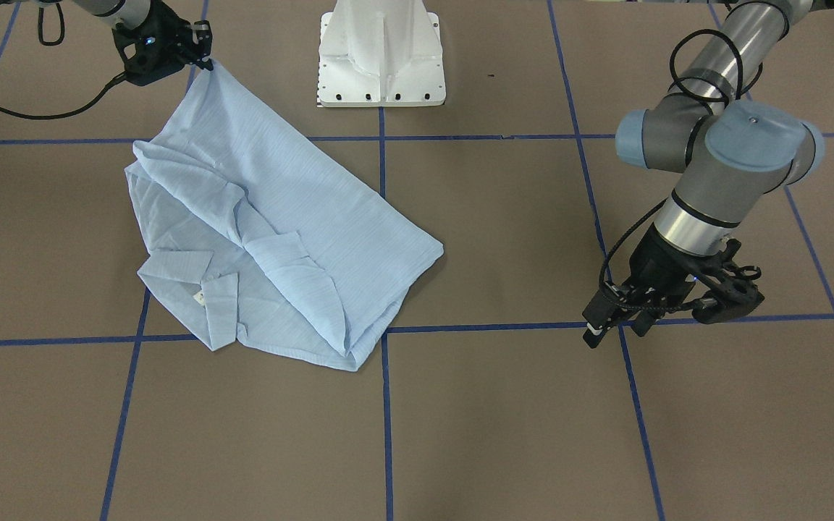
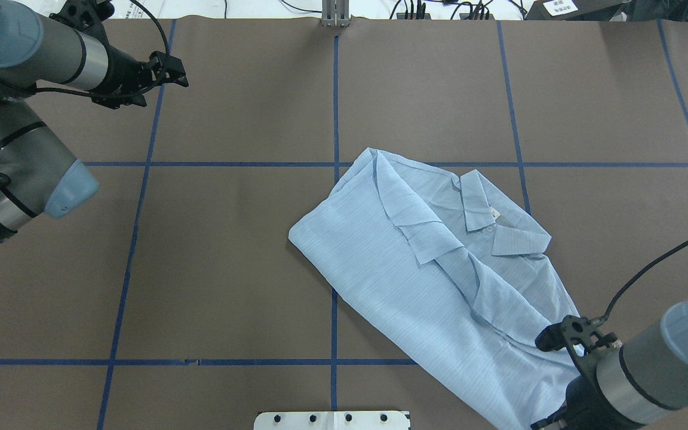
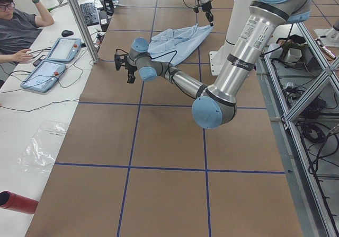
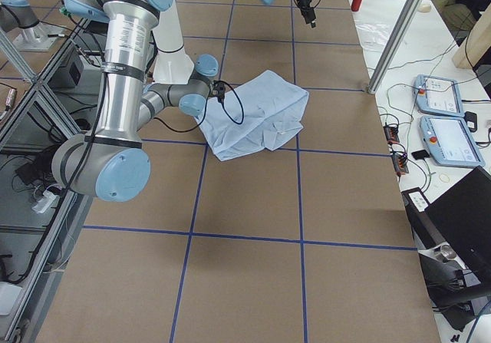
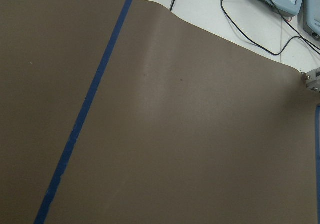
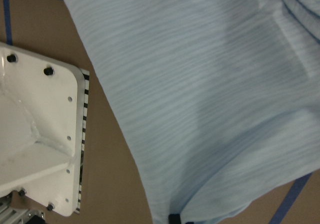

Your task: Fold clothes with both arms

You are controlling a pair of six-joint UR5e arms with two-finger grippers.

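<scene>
Lt blue shirt (image 1: 301, 195), part-folded, corner lifted.

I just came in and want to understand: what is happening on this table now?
A two-armed robot is folding a pale blue shirt. The right gripper is shut on one corner, near the white base, holding it above the table; the rest lies partly folded, collar showing. The left gripper is open and empty, apart from the shirt.
</scene>
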